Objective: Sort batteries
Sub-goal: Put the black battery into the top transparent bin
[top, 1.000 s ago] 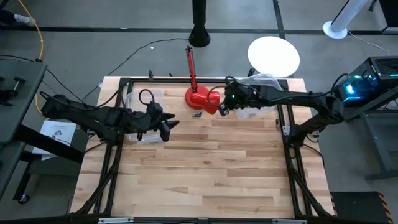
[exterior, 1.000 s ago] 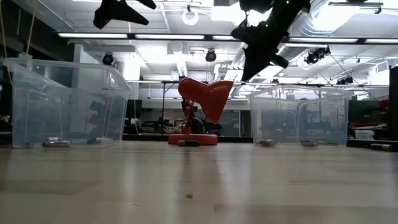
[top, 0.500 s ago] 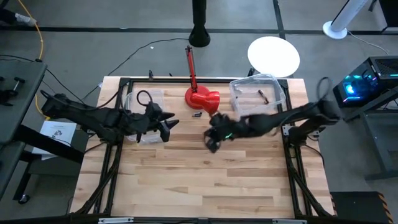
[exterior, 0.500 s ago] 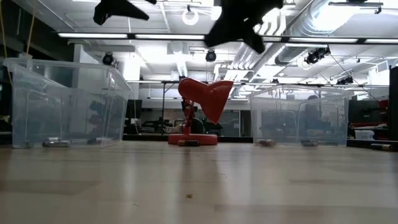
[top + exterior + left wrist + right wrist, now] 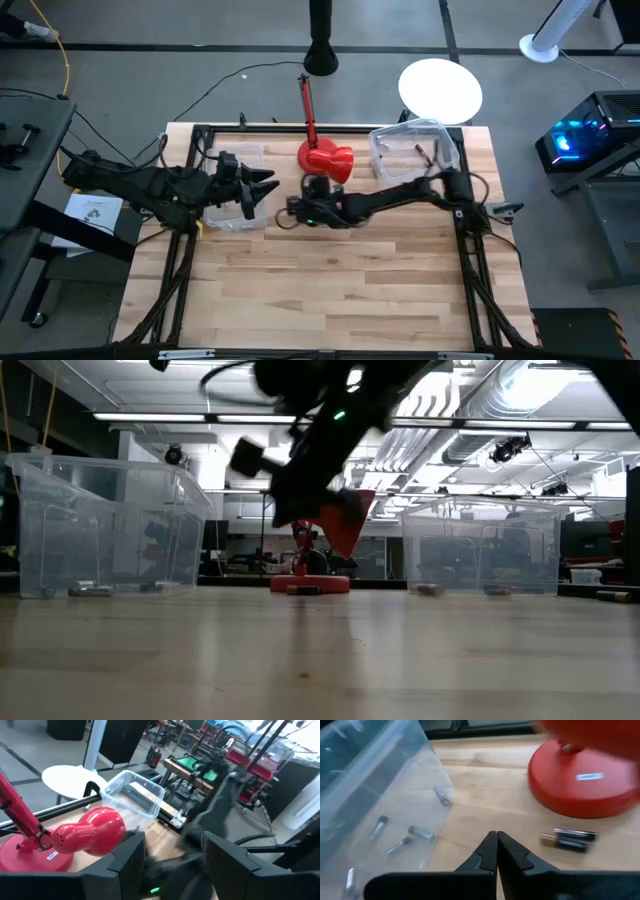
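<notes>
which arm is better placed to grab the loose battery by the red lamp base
Right. The right gripper, fingers shut, points at the table just beside the loose battery near the red lamp base. The left gripper hovers open by the left bin, farther off.

One camera hangs above me, looking straight down on the whole table point(image 5: 330, 290). Another sits at tabletop height, facing level across the wood toward the red lamp point(image 5: 325, 540). My left wrist camera looks past my fingers at that lamp point(image 5: 75, 840) from nearby; my right wrist camera sits close beside its base point(image 5: 585, 780). All four share the lamp point(image 5: 322, 160).
</notes>
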`<state>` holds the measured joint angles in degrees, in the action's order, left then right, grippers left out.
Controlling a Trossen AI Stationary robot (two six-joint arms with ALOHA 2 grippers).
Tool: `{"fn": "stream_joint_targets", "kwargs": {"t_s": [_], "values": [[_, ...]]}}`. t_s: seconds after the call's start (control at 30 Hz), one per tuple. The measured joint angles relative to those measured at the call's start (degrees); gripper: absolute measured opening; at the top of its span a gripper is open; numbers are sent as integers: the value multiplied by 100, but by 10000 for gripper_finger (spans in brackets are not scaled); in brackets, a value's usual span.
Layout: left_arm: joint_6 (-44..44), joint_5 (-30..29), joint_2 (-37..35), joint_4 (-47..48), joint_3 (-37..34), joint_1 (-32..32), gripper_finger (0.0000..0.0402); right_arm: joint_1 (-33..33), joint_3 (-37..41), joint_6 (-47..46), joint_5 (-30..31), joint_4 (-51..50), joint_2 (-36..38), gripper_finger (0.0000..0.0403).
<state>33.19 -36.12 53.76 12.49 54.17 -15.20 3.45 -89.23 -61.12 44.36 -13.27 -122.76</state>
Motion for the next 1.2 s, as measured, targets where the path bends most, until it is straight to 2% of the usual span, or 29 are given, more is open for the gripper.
{"fn": "stream_joint_targets", "kwargs": {"t_s": [0.13, 0.23, 0.33, 0.47, 0.6, 0.73, 1.07, 1.2], "values": [[8, 6, -162, 4, 2, -95, 188, -164, -935, -445, -62, -723, -764, 0], [15, 9, -287, 11, 2, -202, 188, -235, -1355, -1284, 61, -1666, -1130, 0], [-31, 11, -392, 13, 2, -302, 188, -322, -1465, -2186, 84, -2266, -1316, 0], [-41, 13, -498, 31, 4, -379, 188, -463, -1279, -2735, 237, -2209, -1355, 0], [-46, 11, -535, 32, 4, -413, 188, -555, -1330, -2193, 404, -1889, -1355, 0], [-108, 18, -535, 83, 4, -413, 188, -647, -1386, -1455, 242, -1317, -1346, 0], [-92, 17, -535, 153, 4, -411, 188, -1029, -1379, -1329, -164, -1791, -1350, 0], [-112, 17, -535, 157, 4, -410, 188, -1122, -1379, -947, -750, -1678, -1387, 0]]}}
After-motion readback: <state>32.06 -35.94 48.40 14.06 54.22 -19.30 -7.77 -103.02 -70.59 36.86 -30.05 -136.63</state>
